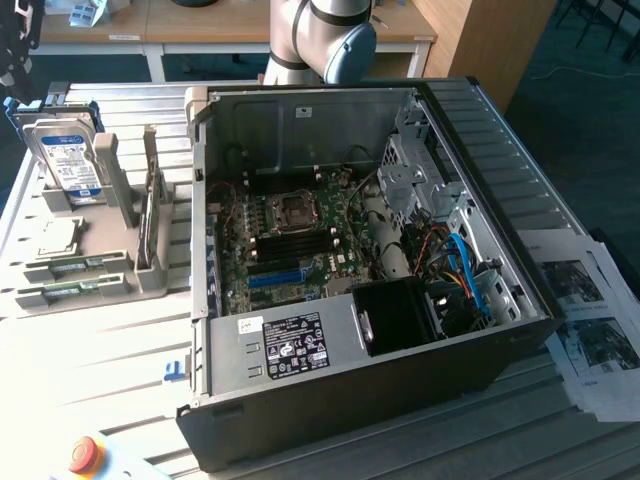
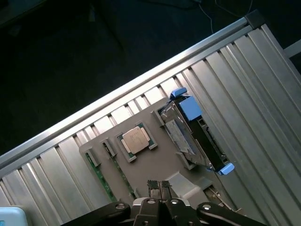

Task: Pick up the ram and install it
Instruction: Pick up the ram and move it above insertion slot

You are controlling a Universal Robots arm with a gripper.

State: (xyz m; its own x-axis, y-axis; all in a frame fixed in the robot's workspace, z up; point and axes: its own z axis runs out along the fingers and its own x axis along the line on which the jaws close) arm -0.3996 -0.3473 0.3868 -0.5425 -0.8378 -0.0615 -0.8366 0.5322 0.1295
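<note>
Two green ram sticks stand on edge in the front slots of the grey holder (image 1: 120, 280) at the exterior view's left; the nearer ram (image 1: 58, 294) is beside the other (image 1: 72, 266). In the wrist view the ram (image 2: 123, 181) shows as thin green strips in that holder. My gripper (image 2: 158, 185) hovers well above the holder, its fingertips (image 2: 153, 184) pressed together with nothing between them. The open computer case (image 1: 380, 400) lies at the centre, its motherboard (image 1: 290, 240) and black memory slots exposed.
A silver hard drive (image 1: 68, 165) (image 2: 193, 136) stands in the holder's back, with a processor chip (image 1: 57, 238) (image 2: 136, 140) in front of it. The arm's base (image 1: 315, 40) rises behind the case. Printed sheets (image 1: 595, 320) lie right of the case, and a red button (image 1: 84, 453) is at the front left.
</note>
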